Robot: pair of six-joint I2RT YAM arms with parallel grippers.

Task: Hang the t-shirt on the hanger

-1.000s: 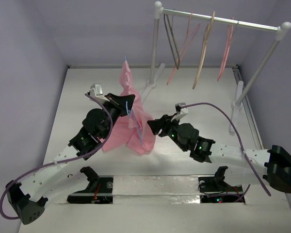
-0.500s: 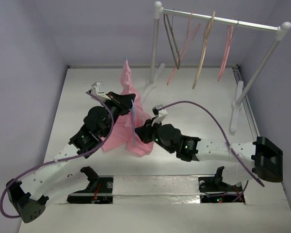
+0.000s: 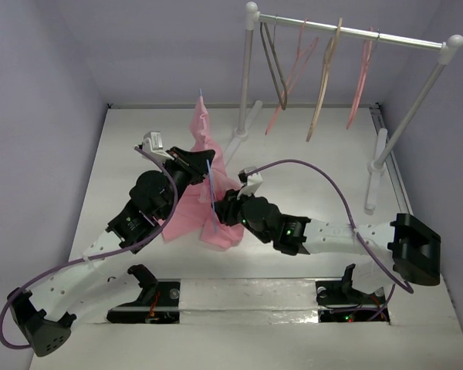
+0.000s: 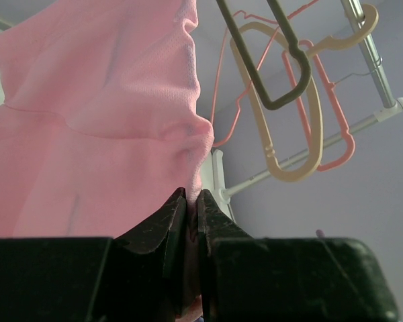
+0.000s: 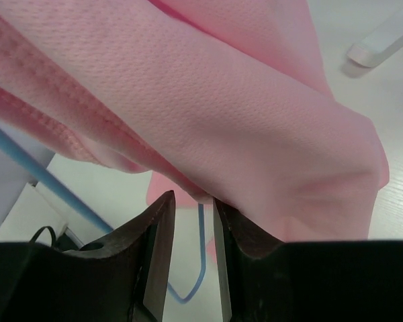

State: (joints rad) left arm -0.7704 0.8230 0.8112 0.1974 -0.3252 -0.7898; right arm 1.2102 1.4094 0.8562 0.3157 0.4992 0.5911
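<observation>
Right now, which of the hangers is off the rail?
The light-blue wire hanger, standing up in the pink t-shirt. The dark hanger, the tan hanger and the two salmon hangers all hang from the rail.

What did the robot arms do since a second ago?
The right claw slid left, up to the lower folds of the t-shirt, near the hanger wire. The left claw stayed shut on the t-shirt, holding it up. Rack unchanged.

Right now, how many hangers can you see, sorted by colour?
Pink hangers: 2
Tan hanger: 1
Dark hanger: 1
Light-blue hanger: 1
Total: 5
</observation>
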